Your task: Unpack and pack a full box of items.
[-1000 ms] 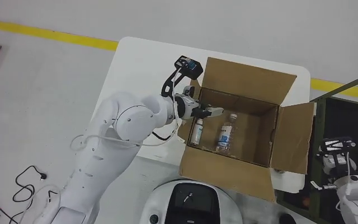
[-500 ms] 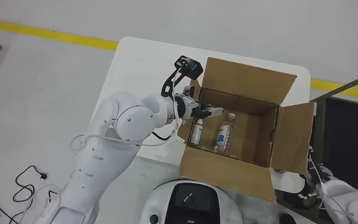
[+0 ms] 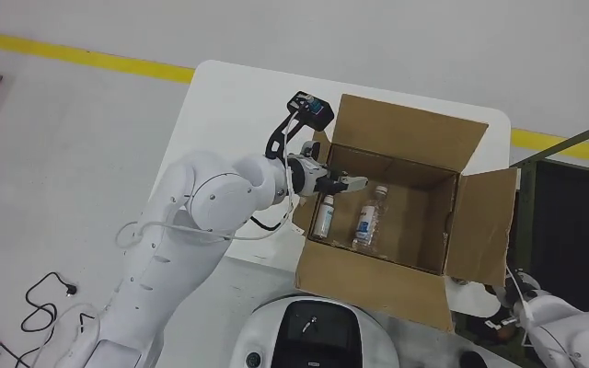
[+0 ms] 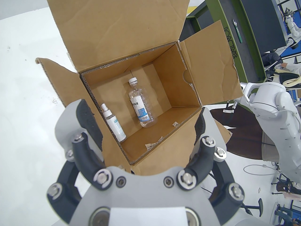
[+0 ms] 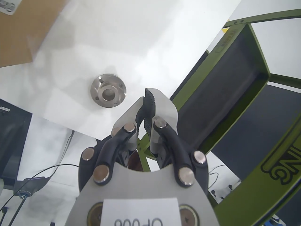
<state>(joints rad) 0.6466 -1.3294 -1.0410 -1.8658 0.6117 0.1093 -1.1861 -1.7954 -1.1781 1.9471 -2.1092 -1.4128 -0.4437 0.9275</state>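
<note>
An open cardboard box point(image 3: 396, 147) stands on the white table point(image 3: 230, 101), all its flaps folded outward. On its floor lie a white spray bottle point(image 3: 324, 216) point(image 4: 112, 124) and a clear plastic bottle point(image 3: 368, 221) point(image 4: 140, 105), side by side. My left gripper point(image 3: 348, 184) point(image 4: 143, 123) hangs open over the box's left wall, above the spray bottle, with nothing between its fingers. My right gripper point(image 5: 147, 104) is shut and empty, low beside the table's front right corner, where the right arm point(image 3: 548, 322) shows.
A green metal rack point(image 3: 552, 156) point(image 5: 235, 95) stands close to the right of the table and the right arm. A round metal flange point(image 5: 108, 93) sits on a white surface ahead of the right gripper. Bare tabletop lies left of the box.
The right arm has dropped from the right edge of the view to the table's front right corner. The left arm, the box and both bottles have not moved.
</note>
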